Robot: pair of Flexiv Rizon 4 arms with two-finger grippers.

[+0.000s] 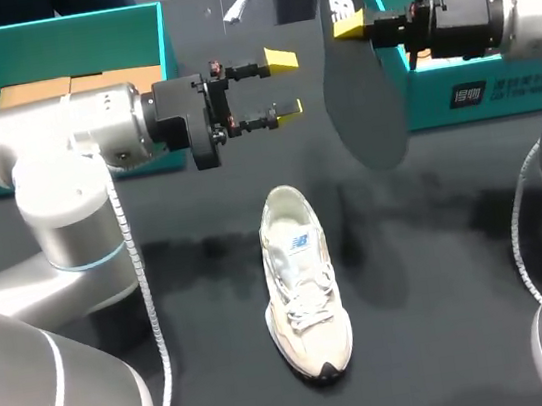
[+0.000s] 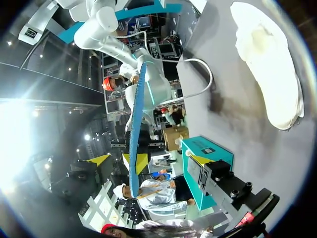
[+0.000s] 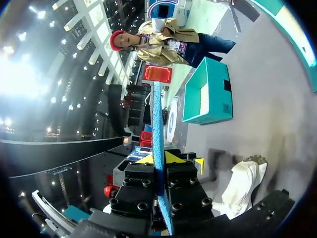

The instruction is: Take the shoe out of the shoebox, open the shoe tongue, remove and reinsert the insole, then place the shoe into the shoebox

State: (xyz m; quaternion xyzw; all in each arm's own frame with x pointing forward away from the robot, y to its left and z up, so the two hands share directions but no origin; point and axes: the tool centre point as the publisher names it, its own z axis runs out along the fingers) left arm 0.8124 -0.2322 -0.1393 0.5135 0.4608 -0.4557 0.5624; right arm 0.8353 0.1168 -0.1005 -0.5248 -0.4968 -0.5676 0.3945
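In the head view the left arm [image 1: 59, 132] covers the near wall of the left shoebox [image 1: 55, 29]. The insole [image 1: 367, 109] and right arm [image 1: 525, 1] hide much of the right shoebox [image 1: 496, 80]. In the right wrist view part of the shoe [image 3: 242, 186] is hidden behind the black body of the right gripper [image 3: 157, 158].

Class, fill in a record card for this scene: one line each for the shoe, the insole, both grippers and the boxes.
shoe: white, lying on the dark table, toe toward the robot
insole: out of the shoe, held at one end, off the table
right gripper: shut on the insole
left gripper: open, empty, above the table beyond the shoe
left shoebox: teal, far left of table
right shoebox: teal, far right
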